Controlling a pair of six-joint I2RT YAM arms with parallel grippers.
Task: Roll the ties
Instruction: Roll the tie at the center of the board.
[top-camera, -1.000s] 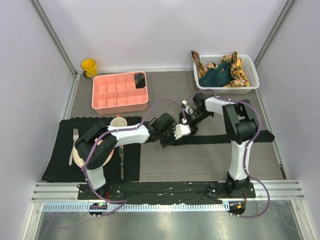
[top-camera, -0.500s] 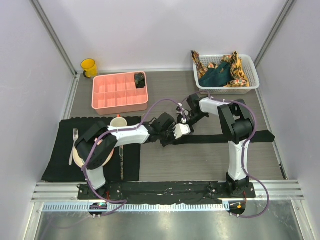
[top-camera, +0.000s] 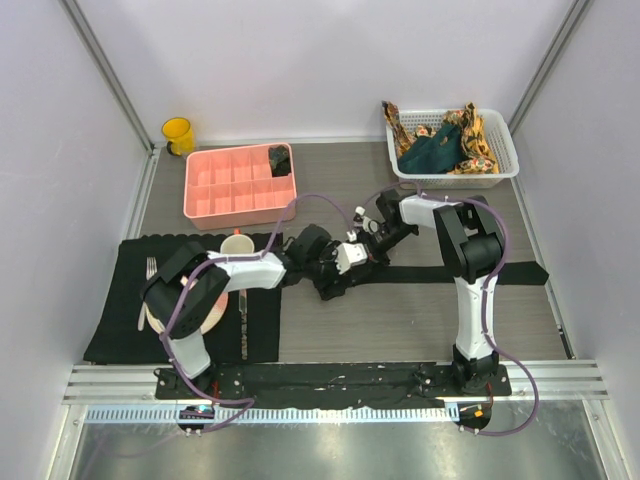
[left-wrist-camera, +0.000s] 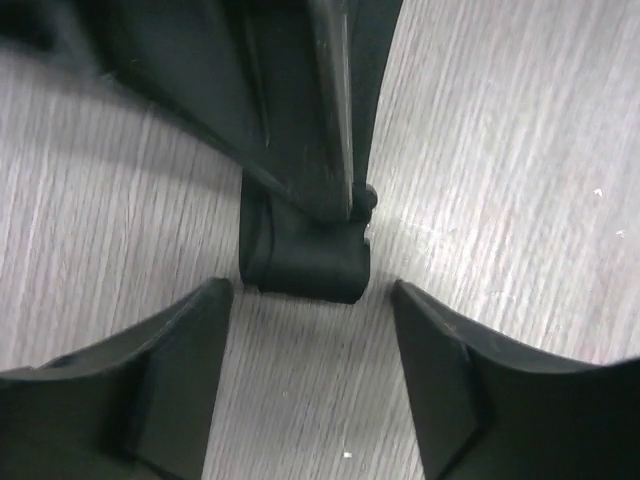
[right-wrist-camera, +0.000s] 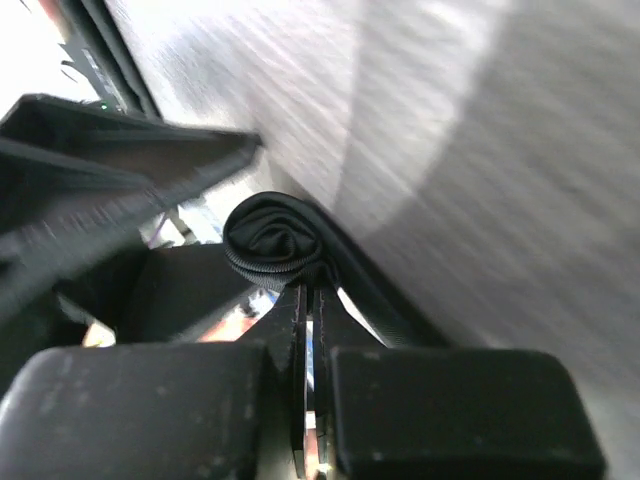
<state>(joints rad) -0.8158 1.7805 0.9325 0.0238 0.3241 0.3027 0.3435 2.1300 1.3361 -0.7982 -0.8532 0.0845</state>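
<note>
Lengthwise, the black tie (top-camera: 450, 272) is laid flat, right of and nearer than the pink tray (top-camera: 240, 185). Its rolled end (right-wrist-camera: 272, 243) is pinched by the closed right gripper (right-wrist-camera: 310, 295). The left gripper (left-wrist-camera: 312, 292) is held open just before that rolled end.

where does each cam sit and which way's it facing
top external: above, behind the arms, looking down on the table; both arms show.
left wrist: looks down past its open left gripper at the black tie.
right wrist: looks along its shut right gripper at the tie's roll.
shared: both wrist views see that roll.
</note>
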